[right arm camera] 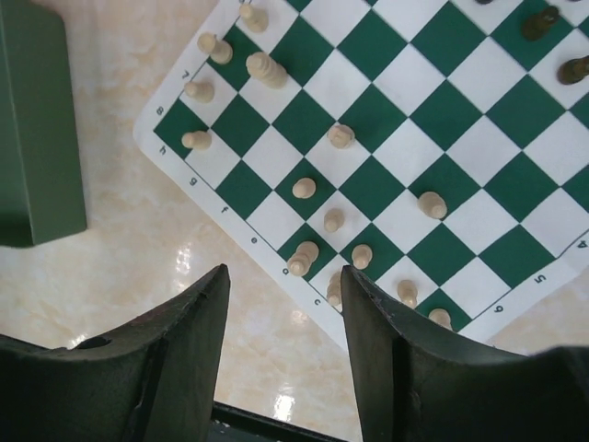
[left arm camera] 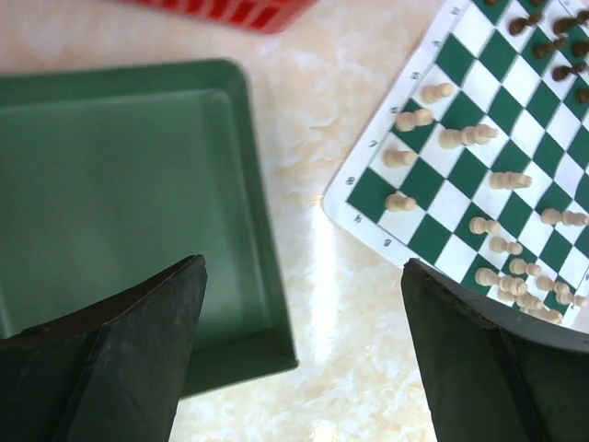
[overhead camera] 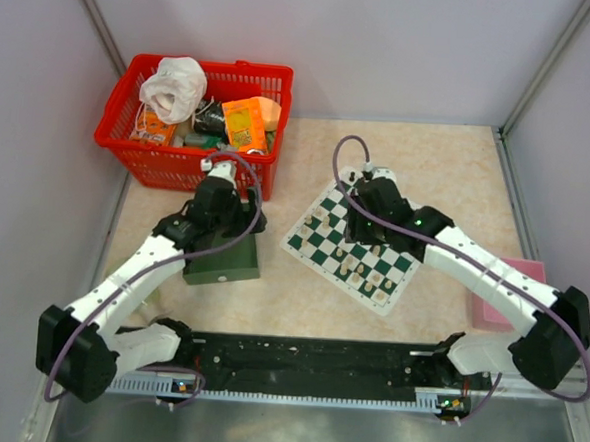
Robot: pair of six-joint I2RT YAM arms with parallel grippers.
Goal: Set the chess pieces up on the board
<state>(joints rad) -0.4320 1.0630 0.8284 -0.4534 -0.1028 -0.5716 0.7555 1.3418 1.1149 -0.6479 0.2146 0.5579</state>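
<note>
Right pincer (right arm camera: 285, 276) parted, empty; board (right arm camera: 405, 147) border reads g, f, e.

Green-white checked board (right arm camera: 405, 152), cream pieces (right arm camera: 341, 136)

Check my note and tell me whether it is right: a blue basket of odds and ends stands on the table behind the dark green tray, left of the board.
Not quite: the basket is red, not blue, as the top external view shows. The rest holds: it is full of odds and ends and stands behind the dark green tray, left of the board.
</note>
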